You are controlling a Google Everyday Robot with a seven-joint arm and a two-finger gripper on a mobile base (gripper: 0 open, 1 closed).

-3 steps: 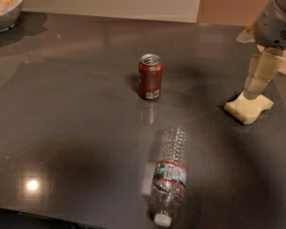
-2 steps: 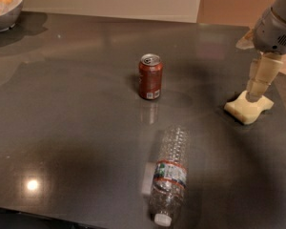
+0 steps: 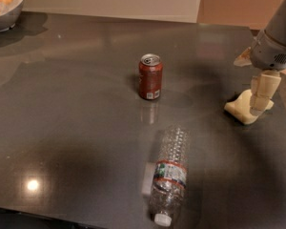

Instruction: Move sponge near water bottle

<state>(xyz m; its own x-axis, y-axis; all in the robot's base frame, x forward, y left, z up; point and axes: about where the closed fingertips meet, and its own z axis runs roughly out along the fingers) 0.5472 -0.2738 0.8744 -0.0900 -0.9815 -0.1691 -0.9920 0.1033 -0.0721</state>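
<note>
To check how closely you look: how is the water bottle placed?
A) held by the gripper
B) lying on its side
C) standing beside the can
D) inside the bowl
B: the water bottle lies flat on its side near the front edge, while the gripper is at the sponge on the right.

Dim light, glare spot [image 3: 32, 184] low-left on glossy table [image 3: 86, 104], soft shadow by end effector [image 3: 257, 110] at right

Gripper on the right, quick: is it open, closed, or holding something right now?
Gripper: sits on the sponge, far right; open, closed or holding it cannot be told.
</note>
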